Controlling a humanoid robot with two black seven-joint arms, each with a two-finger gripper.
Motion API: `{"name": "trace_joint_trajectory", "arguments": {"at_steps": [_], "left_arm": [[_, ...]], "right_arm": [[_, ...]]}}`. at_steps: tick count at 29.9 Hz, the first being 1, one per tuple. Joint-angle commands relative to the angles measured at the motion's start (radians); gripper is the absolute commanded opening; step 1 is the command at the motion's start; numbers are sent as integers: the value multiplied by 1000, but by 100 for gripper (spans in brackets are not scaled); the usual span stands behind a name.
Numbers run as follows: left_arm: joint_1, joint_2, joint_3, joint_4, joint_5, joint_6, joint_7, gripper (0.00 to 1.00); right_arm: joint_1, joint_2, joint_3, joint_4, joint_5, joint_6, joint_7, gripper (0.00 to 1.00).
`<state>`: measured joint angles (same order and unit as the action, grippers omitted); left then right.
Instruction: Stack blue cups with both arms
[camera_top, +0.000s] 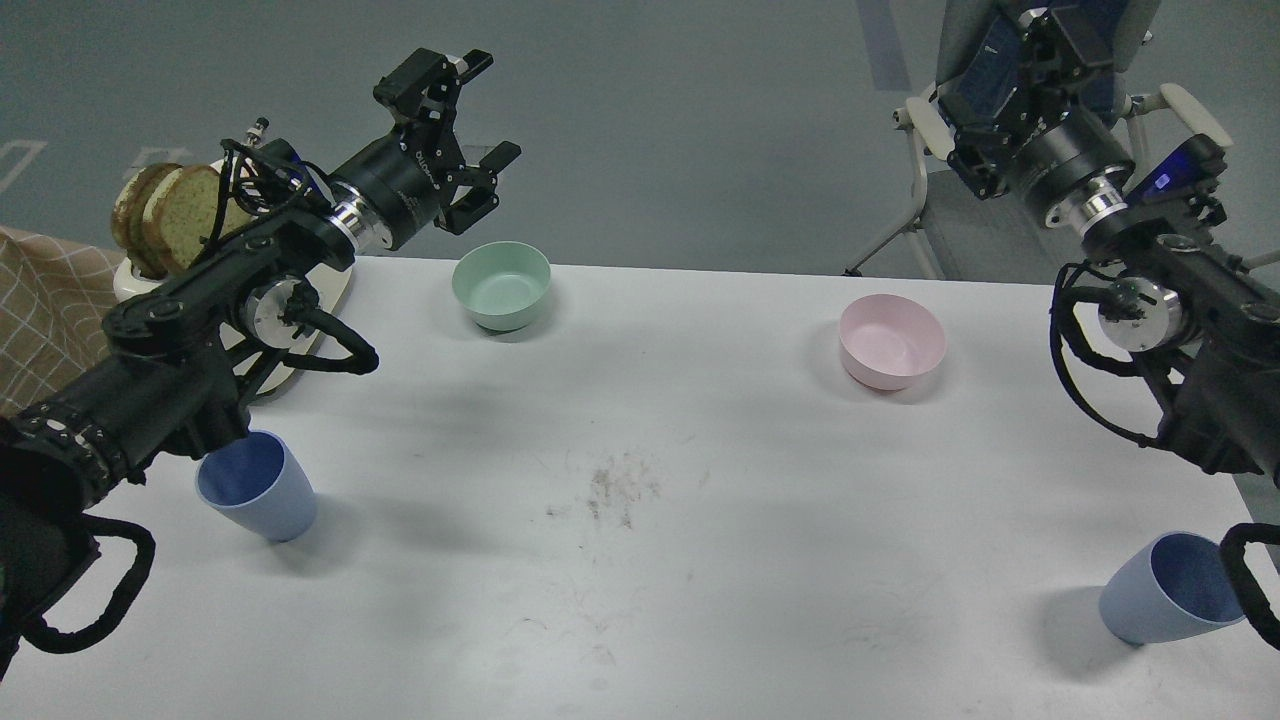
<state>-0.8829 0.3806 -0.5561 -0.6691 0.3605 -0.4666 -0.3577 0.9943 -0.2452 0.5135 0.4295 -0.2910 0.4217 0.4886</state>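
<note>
Cups first: two blue ones stand upright on the white table, well apart from each other. The left cup is at about eight o'clock from the table's middle, with its rim partly hidden under the forearm of the left arm. The right cup is at about four o'clock, near the table's right edge, and a black cable loop crosses in front of its right side. Both are empty, and their insides are a darker blue.

Farther back sit two bowls. The green bowl is at about eleven o'clock and the pink bowl at about one o'clock; both are upright and empty. A smudge of dark scuff marks lies near the table's middle.

The left gripper is raised above the table's far edge, at about eleven o'clock, just above and beside the green bowl without touching it. Its two fingers are spread wide and hold nothing.

The right arm reaches up at about two o'clock, over the floor beyond the table. The right gripper is dark and seen against a chair, but it is spread wide and holds nothing.

At about ten o'clock, behind the left arm, slices of bread stand in a pale holder.
</note>
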Motion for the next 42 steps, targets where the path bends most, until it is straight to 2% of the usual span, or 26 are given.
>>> {"name": "trace_joint_trajectory", "arguments": {"at_steps": [1, 6, 12, 23, 27, 42], "left_arm": [[12, -2, 1, -7, 0, -6, -3, 98], [19, -5, 1, -7, 0, -6, -36, 98], [19, -5, 1, 3, 0, 8, -29, 98], [13, -5, -2, 8, -3, 3, -52, 98], [18, 0, -1, 8, -2, -3, -87, 98], [18, 0, -7, 6, -5, -22, -90, 98]], "right_arm": [[-26, 23, 2, -3, -2, 17, 0, 100], [-28, 26, 2, -3, 0, 25, 0, 100], [-28, 32, 2, -3, -2, 26, 0, 100], [-16, 50, 7, -5, 1, 67, 0, 100], [-14, 50, 11, -20, 4, 67, 0, 100], [-14, 64, 39, -52, 7, 67, 0, 100]]}}
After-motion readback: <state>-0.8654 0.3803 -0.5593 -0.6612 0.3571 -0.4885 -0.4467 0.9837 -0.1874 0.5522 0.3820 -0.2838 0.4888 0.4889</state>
